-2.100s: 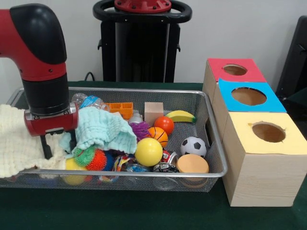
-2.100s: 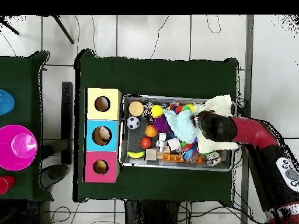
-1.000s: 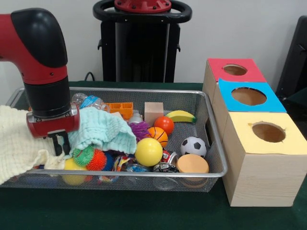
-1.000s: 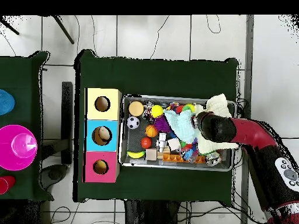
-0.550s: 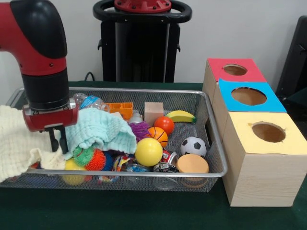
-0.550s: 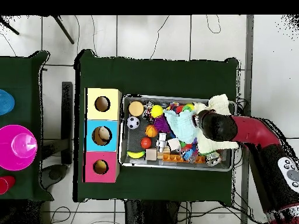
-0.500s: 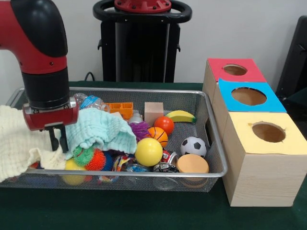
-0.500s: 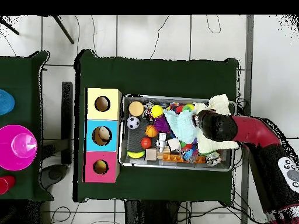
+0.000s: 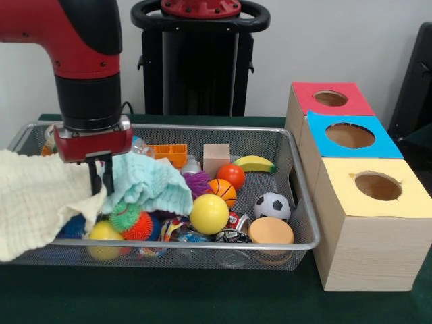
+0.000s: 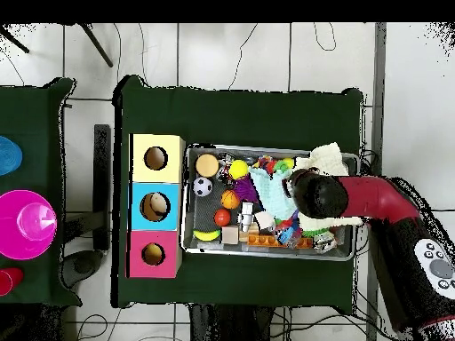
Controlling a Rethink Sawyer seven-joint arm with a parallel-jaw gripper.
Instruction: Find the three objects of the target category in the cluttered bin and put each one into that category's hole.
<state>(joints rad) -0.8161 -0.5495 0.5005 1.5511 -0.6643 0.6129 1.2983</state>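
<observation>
The 2 black fingers (image 9: pixel 100 177) stand pressed close, pinching the cream waffle-weave cloth (image 9: pixel 37 206) draped over the wire mesh bin's (image 9: pixel 297 192) near rim. Just beside them lies a mint cloth (image 9: pixel 148 185), covering toys. Beyond: yellow ball (image 9: pixel 209 214), soccer ball (image 9: pixel 272 206), banana (image 9: pixel 253 163). Farther off stand 3 holed wooden boxes (image 9: pixel 368 223).

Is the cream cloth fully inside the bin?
No. The cream cloth drapes over the bin's front rim, hanging outside the mesh.
</observation>
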